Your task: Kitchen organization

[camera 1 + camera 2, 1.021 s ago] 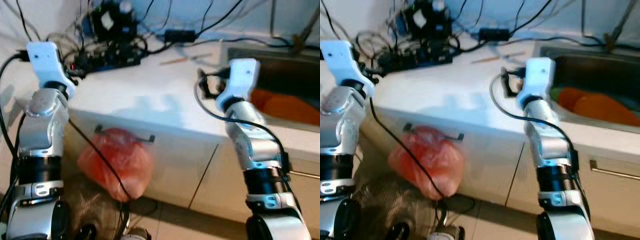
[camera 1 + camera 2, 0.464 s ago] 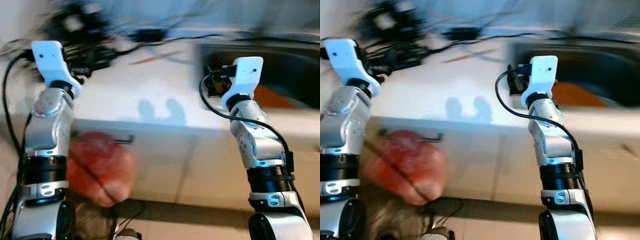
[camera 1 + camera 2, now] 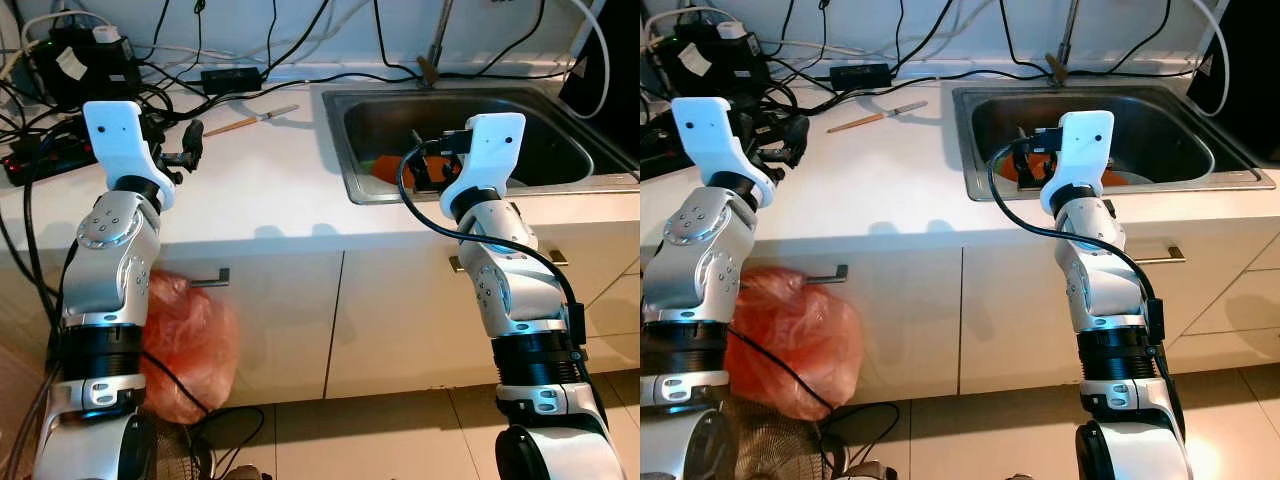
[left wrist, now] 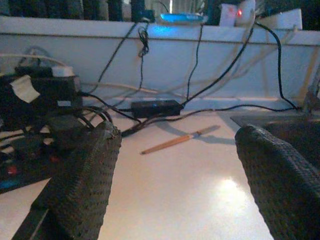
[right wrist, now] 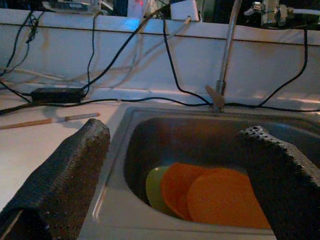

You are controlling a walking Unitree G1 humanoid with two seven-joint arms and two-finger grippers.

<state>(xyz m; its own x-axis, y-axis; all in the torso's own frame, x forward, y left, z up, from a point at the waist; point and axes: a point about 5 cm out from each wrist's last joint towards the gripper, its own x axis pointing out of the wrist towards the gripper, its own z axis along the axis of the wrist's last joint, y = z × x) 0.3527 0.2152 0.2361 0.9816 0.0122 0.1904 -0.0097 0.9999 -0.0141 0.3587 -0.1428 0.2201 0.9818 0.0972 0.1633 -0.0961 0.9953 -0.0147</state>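
A steel sink [image 3: 335, 150] is set into the white counter [image 3: 260, 190]. In it lie two orange plates [image 5: 220, 197] and a green one [image 5: 155, 187]. My right gripper [image 3: 425, 170] hovers open above the sink's near left edge, nothing between its fingers [image 5: 75, 165]. My left gripper [image 3: 190, 145] is held open above the counter's left part, also empty. Beyond it on the counter lies a thin wooden-handled utensil [image 4: 177, 140], also seen near the sink's back left corner as the same utensil [image 3: 252, 120].
A tangle of black cables and power strips [image 3: 70, 70] covers the back left of the counter, with a black adapter [image 3: 230, 77] by the wall. A faucet [image 3: 437, 40] rises behind the sink. A red plastic bag [image 3: 185, 345] hangs from a drawer handle below the counter.
The whole view has swung to the right and sharpened after a blur; the sink has come fully into sight. Both arms keep the same raised pose with open fingers.
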